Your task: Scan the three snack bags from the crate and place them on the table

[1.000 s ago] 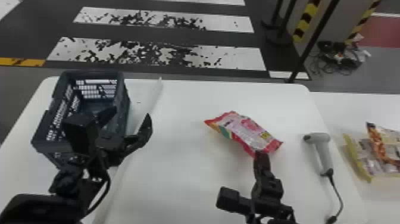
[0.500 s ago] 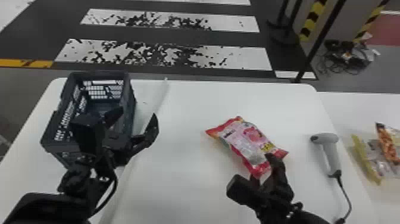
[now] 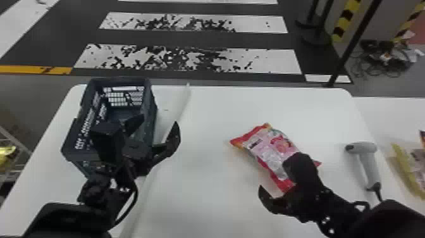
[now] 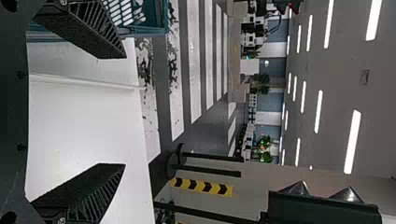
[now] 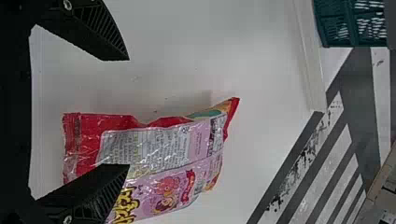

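The right black claw (image 3: 275, 174) is hanging with fingers apart, one overlapping the red-and-pink plastic snack bag (image 3: 268, 148) lying on the white surface (image 3: 205, 190). A grey handheld scanner (image 3: 370, 164) is resting rightward. The left black claw (image 3: 159, 121) is gaping near the dark-blue plastic crate (image 3: 151, 104).

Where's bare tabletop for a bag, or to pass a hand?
White table between left gripper and snack bag; also the far side, beyond the bag. Crowded: left, around crate and left gripper; right, right gripper at the bag, scanner beyond.
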Robot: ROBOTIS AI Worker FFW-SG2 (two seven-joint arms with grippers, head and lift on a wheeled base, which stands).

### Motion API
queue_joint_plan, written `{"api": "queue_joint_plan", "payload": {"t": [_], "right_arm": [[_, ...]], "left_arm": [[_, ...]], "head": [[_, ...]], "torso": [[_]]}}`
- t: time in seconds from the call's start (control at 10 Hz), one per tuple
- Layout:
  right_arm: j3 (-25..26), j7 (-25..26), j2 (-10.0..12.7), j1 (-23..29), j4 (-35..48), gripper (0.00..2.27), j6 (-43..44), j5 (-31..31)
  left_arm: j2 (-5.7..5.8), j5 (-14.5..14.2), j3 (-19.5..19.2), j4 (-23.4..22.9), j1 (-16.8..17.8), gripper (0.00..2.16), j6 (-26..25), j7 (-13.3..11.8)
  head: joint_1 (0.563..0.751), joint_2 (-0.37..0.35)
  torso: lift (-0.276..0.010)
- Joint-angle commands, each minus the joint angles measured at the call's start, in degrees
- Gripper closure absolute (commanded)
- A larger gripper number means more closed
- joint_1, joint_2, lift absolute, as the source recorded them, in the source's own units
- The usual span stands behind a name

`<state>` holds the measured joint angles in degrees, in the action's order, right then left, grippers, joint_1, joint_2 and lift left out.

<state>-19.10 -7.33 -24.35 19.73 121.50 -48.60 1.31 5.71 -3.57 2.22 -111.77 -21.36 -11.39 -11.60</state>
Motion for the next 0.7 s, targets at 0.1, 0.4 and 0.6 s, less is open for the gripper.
{"api": "queue_joint_plan", "payload": {"t": [0.1,0.4,0.6], "right_arm": [[8.82,-3.57,2.72,0.04,0.49,0.31,0.83,-9.48],[14.27,-4.18,4.04,-0.84,-1.70,2.03,2.24,-12.12],[15.14,-4.18,4.83,-2.68,-6.80,2.20,7.51,-12.30]], "left_arm": [[0.09,-0.03,0.07,-0.11,-0.17,0.04,0.00,0.00],[0.09,-0.03,-0.02,-0.11,-0.17,0.04,0.00,0.00],[0.00,-0.03,0.07,-0.02,-0.17,0.04,0.00,0.00]], "head": [[0.695,0.022],[0.695,-0.003],[0.695,-0.035]], "torso": [[-0.062],[-0.062],[-0.062]]}}
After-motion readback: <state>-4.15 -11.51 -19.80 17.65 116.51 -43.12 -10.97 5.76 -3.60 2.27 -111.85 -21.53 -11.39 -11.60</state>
